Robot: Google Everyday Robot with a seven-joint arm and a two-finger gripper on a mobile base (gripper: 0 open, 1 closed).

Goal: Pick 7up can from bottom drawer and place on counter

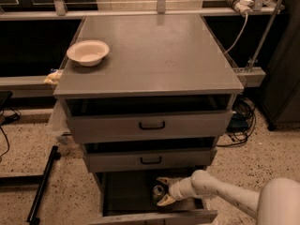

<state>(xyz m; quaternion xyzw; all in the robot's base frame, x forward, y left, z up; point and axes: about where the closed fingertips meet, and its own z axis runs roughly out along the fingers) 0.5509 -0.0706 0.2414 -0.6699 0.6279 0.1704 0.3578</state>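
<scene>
The bottom drawer (126,191) is pulled open, its dark inside facing up. The 7up can (158,191), small and silvery with a shiny top, stands inside it toward the right. My gripper (163,190) reaches in from the lower right on a white arm. Its two pale fingers are spread, one behind the can and one in front of it, straddling the can without closing on it. The grey counter (154,55) above holds no can.
A cream bowl (87,52) sits at the counter's left edge. Two shallower drawers with black handles (152,125) stand partly open above the bottom drawer. Cables (241,121) lie on the floor at the right, a black pole (42,184) at the left.
</scene>
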